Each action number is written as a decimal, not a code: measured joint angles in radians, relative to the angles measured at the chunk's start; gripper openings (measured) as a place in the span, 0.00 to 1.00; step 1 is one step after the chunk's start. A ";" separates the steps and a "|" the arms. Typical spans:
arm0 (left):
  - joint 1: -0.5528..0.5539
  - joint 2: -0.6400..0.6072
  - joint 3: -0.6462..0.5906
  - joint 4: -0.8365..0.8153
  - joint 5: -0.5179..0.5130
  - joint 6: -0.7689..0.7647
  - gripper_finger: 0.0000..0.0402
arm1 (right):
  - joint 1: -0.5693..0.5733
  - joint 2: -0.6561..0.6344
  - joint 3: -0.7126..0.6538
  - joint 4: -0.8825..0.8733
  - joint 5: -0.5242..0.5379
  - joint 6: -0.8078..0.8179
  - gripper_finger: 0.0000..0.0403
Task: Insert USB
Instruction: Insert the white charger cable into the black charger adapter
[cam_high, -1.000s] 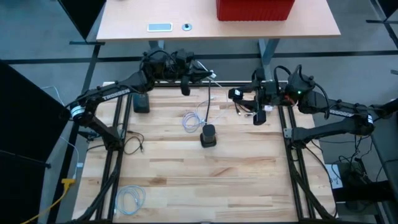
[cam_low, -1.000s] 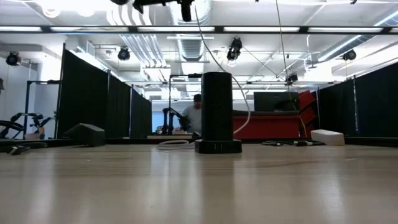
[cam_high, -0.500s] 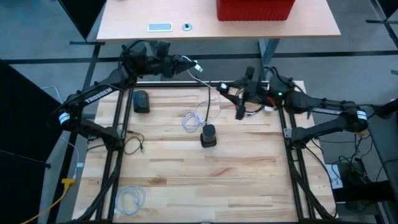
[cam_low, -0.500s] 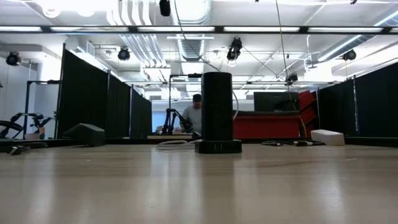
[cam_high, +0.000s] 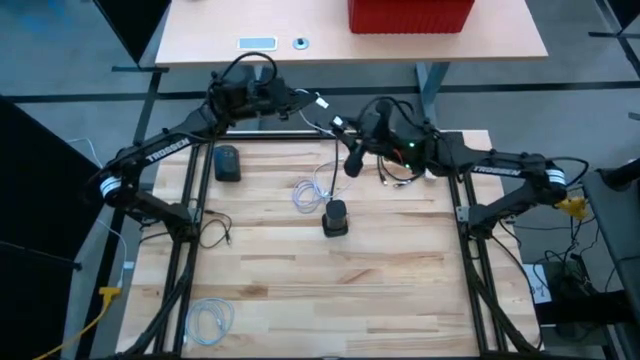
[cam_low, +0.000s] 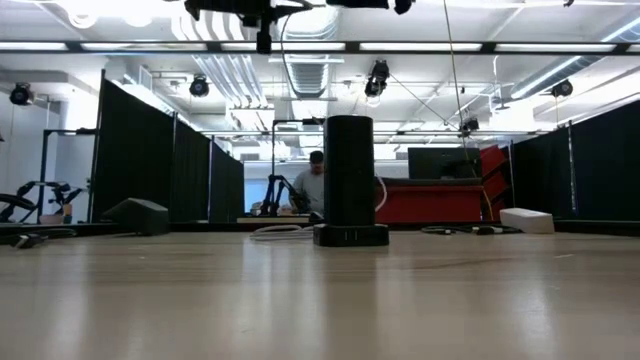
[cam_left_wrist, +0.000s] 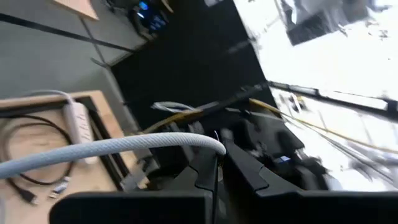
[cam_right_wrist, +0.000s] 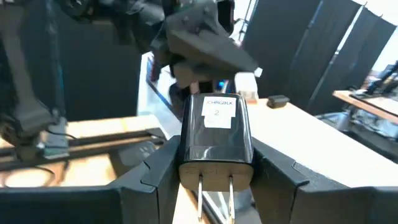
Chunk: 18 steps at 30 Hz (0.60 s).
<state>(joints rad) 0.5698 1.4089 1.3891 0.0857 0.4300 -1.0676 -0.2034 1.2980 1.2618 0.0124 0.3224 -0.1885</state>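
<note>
Mid-air alignment step: right end effector (cam_right_wrist: 214, 171) clamped on black charger block (cam_right_wrist: 216, 134), left end effector (cam_high: 305, 100) pinched on white USB cable (cam_left_wrist: 118, 148) just beside it. Next: line plug up with charger port, then push in; port itself not visible.

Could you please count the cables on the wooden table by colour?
White cables: 2, one coiled mid-table, one at the near left corner
Black cables: 2, one at the left edge, one at the far right
Total: 4

We count two arms, one black cylinder (cam_high: 335, 217) at the worktop's centre, two white cable coils — one (cam_high: 313, 190) at twelve o'clock of it, another (cam_high: 210, 318) at seven — and one wall charger (cam_right_wrist: 216, 134).
</note>
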 joint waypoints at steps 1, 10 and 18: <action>-0.005 0.002 -0.002 0.001 -0.013 0.002 0.00 | -0.001 0.006 0.011 -0.018 0.008 -0.004 0.36; -0.056 0.022 -0.019 0.011 -0.134 0.026 0.00 | -0.015 0.048 0.100 -0.165 0.071 -0.040 0.36; -0.103 0.022 -0.019 0.042 -0.218 0.038 0.00 | -0.014 0.039 0.100 -0.191 0.015 -0.085 0.36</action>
<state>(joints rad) 0.4671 1.4311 1.3701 0.1277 0.2120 -1.0298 -0.2170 1.3369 1.3621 -0.1785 0.3375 -0.2740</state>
